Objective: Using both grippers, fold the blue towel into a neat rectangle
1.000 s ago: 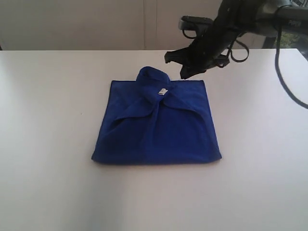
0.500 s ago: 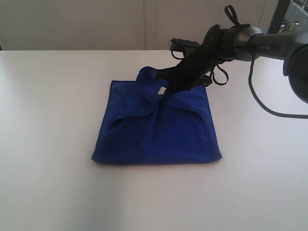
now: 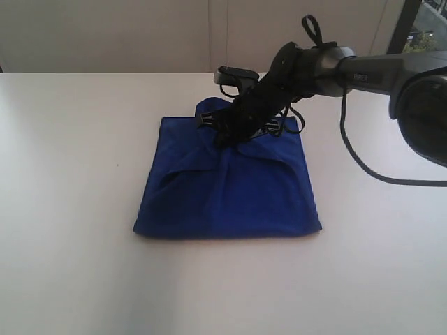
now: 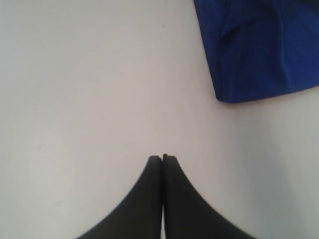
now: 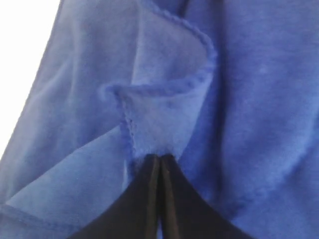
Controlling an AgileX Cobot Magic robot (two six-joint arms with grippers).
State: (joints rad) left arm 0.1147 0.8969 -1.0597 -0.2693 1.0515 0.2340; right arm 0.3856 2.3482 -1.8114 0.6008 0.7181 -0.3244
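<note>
Here the blue towel [image 3: 227, 188] lies in the middle of the white tabletop [image 3: 70, 209]. It is already doubled into a roughly square packet whose near edge runs straight across the exterior view. The one untidy part is a loose corner bunched up at the middle of the far edge, with creases fanning from it toward the near corners.

That bump is what the coming move turns on, we judge. The right claw [image 3: 222, 139] sits right on it, reaching in from the far right side. In the right wrist view its jaws are clenched together, their tips pressed against the stitched hem of the raised flap. We cannot tell whether any cloth is caught between them.

The left claw [image 4: 163, 157] is also clenched and grasps nothing. It hangs over bare tabletop, well apart from the towel, with only one corner of the packet showing in its view. So the right arm is plainly the nearer one, and we expect it to handle the flap.

Against a second ago, the right claw has come down and shifted leftward from above the far edge onto the bump. It now hides the small pale tag that showed there. The packet's outline looks unchanged.
</note>
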